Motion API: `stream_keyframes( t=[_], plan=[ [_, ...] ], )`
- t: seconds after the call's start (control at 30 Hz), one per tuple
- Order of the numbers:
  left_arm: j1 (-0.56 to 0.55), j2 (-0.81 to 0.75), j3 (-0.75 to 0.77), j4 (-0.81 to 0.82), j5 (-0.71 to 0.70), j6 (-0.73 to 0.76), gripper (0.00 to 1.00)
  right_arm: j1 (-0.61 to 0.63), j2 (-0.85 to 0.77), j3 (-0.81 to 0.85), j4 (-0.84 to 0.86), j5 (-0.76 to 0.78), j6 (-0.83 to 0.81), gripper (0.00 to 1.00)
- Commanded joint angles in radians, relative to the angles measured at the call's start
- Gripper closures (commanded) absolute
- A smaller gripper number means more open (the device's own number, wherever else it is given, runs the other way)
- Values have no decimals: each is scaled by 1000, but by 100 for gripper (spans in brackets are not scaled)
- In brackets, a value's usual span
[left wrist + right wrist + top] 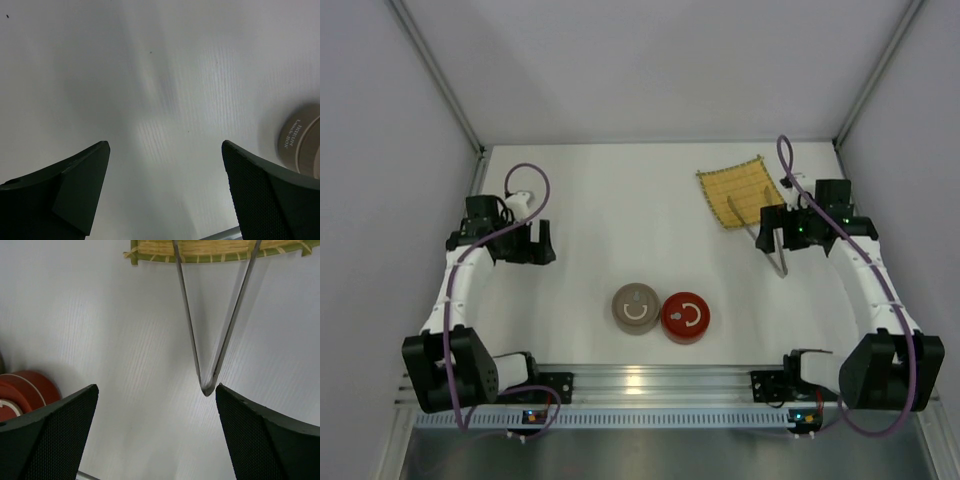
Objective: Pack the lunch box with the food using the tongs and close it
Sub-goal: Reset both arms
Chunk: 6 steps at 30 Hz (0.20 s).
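overhead, the tongs (779, 262) lie half on the bamboo mat (740, 185), joined end toward the bases, right by the right gripper (772, 238) and well apart from the left gripper (535, 240). left wrist: jaws wide, nothing between. right wrist: jaws wide and empty — the tongs' joined end sits just ahead, long axis running straight away.

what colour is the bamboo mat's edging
Green, around the yellowish slats of the bamboo mat; best in the right wrist view.

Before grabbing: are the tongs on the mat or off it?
Partly: the tongs have arms over the mat, joined end on the table.
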State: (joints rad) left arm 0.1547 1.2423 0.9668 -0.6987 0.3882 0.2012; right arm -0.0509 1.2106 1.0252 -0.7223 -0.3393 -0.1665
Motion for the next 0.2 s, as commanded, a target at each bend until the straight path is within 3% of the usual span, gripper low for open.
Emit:
stream_keyframes(
  t=[0.0,0.17],
  plan=[
    [3,-47,-36,67,-60,15,2,-17,-46,-7,66,63,-51,1],
    [2,-101,-72,74,-61,30,2,-17,-72,-30,83,80,-45,1]
  ],
)
